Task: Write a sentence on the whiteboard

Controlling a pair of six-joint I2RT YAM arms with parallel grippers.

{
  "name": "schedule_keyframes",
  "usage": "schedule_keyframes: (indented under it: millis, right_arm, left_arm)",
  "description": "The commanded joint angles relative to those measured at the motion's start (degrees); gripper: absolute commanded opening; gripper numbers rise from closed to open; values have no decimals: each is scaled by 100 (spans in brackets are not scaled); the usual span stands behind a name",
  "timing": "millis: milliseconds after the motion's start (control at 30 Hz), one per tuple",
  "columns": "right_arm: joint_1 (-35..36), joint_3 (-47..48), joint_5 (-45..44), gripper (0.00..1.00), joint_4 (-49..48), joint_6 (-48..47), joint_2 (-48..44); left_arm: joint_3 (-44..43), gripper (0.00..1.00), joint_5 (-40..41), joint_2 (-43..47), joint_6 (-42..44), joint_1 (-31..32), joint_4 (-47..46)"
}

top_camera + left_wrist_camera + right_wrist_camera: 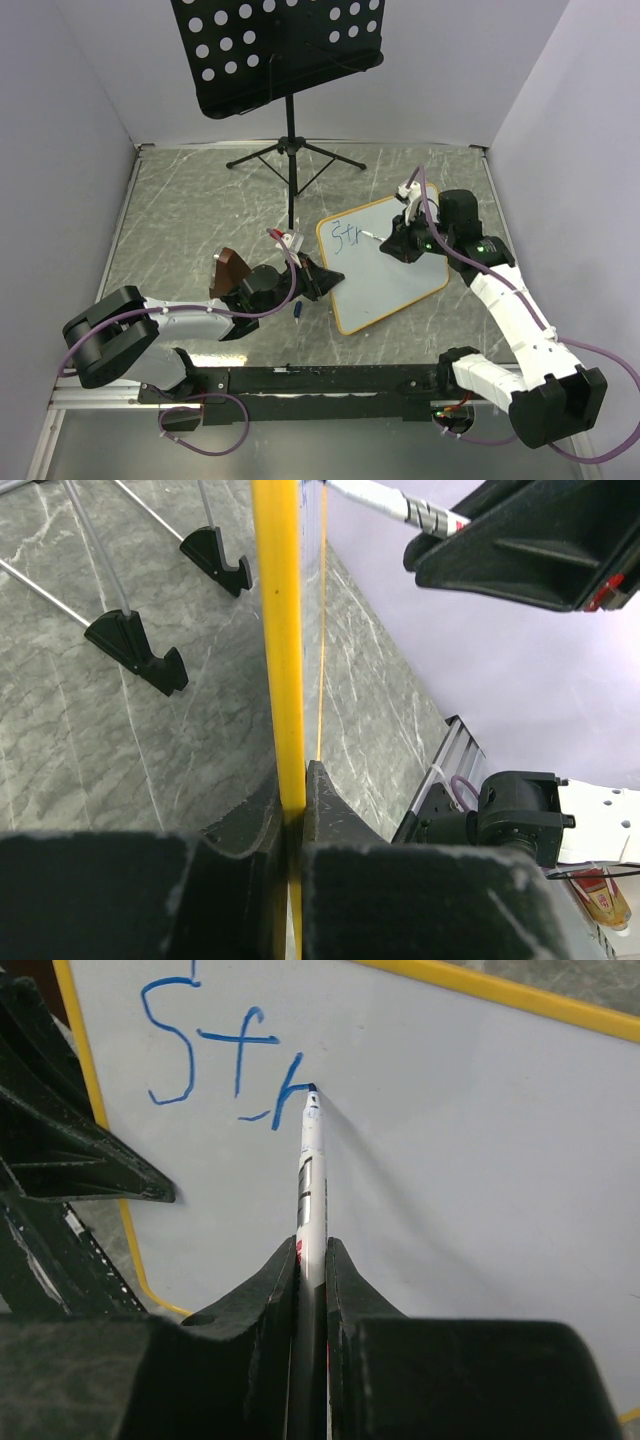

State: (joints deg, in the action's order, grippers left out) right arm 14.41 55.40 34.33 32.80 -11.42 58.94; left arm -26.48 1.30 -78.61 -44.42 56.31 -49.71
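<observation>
Grey marble table (180,220), black music stand (280,50) at the back, and in front of it the whiteboard (395,285) sits right of centre between the arms, the left jaws clamped onto its yellow-orange frame edge. The right jaws are squeezed tight on a white marker (311,1180), its tip touching the board at the blue letters (225,1060) "Str".

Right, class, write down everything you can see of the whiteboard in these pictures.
The whiteboard is a smooth white rectangle with rounded corners and a thin yellow-orange frame, turned askew in the top view. Blue handwritten letters, "Str", stand at its upper left. The left gripper is shut on its left edge; the marker held in the right gripper touches its face at the "r".
</observation>
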Motion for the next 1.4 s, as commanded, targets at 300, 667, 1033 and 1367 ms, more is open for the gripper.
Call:
schedule_keyframes:
  millis: [300, 667, 1033, 1367]
  right_arm:
    - [-308, 33, 232, 0, -81, -132, -348]
    - [-290, -20, 294, 0, 60, -299, -84]
    - [-281, 94, 66, 0, -142, -36, 65]
    - [-369, 129, -172, 0, -265, 245, 109]
  left_arm:
    - [-182, 1, -156, 56, 250, 38, -654]
    - [-217, 1, -148, 82, 276, 38, -619]
    - [-253, 1, -209, 12, 285, 38, -636]
    - [-191, 1, -183, 39, 268, 37, -689]
